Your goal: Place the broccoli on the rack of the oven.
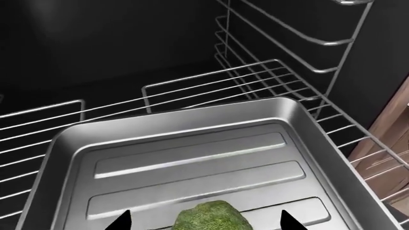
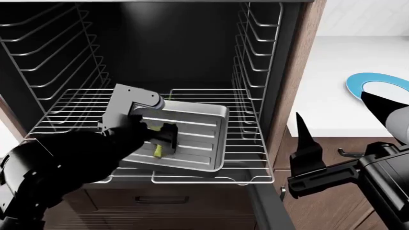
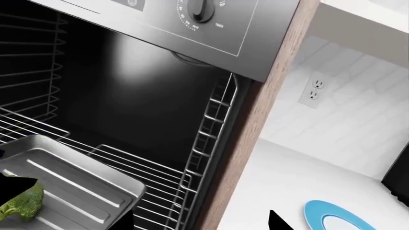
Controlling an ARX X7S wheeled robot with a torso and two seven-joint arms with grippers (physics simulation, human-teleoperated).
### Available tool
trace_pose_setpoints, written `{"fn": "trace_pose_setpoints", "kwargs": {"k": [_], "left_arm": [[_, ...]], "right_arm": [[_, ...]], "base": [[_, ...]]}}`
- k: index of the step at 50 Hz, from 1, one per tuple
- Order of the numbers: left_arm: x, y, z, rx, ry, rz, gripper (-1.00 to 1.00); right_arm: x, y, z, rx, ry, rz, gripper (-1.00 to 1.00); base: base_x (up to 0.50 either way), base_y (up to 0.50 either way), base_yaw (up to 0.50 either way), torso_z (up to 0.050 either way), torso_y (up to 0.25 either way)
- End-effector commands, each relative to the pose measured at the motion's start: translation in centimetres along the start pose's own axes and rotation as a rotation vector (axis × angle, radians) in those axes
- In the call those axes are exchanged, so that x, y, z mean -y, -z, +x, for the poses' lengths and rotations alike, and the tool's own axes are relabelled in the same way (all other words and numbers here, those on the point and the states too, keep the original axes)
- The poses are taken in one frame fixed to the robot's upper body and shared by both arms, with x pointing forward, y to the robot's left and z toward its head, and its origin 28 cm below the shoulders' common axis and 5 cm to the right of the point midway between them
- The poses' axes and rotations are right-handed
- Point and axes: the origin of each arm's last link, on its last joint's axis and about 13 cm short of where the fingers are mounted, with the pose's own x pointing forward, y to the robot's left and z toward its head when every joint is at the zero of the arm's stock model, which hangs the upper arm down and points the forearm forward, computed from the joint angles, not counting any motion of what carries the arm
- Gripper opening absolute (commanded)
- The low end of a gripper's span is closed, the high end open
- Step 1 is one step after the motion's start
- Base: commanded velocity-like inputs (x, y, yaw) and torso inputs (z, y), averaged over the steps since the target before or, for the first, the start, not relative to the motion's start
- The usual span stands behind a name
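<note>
The broccoli [image 1: 214,216] sits between my left gripper's [image 1: 204,221] two black fingertips, with a gap on each side. It is over the middle of the grey ridged tray [image 1: 191,158]. The tray lies on the silver wire rack [image 1: 191,86] inside the black oven [image 2: 179,48]. In the head view my left gripper [image 2: 164,136] reaches over the tray [image 2: 204,124], with the pale stalk [image 2: 157,151] below it. The right wrist view shows the broccoli [image 3: 22,203] around the tray's [image 3: 70,167] middle. My right gripper [image 2: 300,158] is open and empty outside the oven, to the right.
Wire ladder rails [image 2: 252,57] line both oven side walls. A wooden cabinet edge [image 2: 290,96] stands right of the cavity. A white counter [image 2: 332,100] carries a blue plate [image 2: 377,84]. The control panel knob [image 3: 203,9] is above the cavity, and a wall outlet [image 3: 314,88] is behind the counter.
</note>
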Motion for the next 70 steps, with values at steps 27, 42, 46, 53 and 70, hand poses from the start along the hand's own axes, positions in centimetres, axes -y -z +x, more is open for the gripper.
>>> {"fn": "trace_pose_setpoints", "kwargs": {"k": [27, 42, 46, 53, 70], "left_arm": [[2.3, -2.0, -11.9, 0.314, 0.118, 0.068, 1.00], [2.5, -1.3, -17.8, 0.555, 0.112, 0.101, 1.00], [2.5, -1.2, -18.8, 0.581, 0.102, 0.115, 1.00], [2.6, -0.9, -20.4, 0.649, 0.108, 0.150, 1.00], [2.7, -0.6, -23.7, 0.807, 0.143, 0.173, 1.00]], "right_arm": [[0.1, -0.3, -1.8, 0.061, -0.021, 0.001, 1.00], [0.9, -0.6, -3.7, 0.199, -0.006, -0.014, 1.00], [1.1, -0.7, -4.0, 0.238, 0.001, -0.011, 1.00], [1.6, -1.2, -4.7, 0.288, 0.006, -0.019, 1.00], [1.8, -2.5, -5.5, 0.404, -0.004, -0.038, 1.00]], "base": [[0.00, 0.00, 0.00, 0.000, 0.000], [0.00, 0.00, 0.00, 0.000, 0.000], [0.00, 0.00, 0.00, 0.000, 0.000], [0.00, 0.00, 0.00, 0.000, 0.000], [0.00, 0.00, 0.00, 0.000, 0.000]]}}
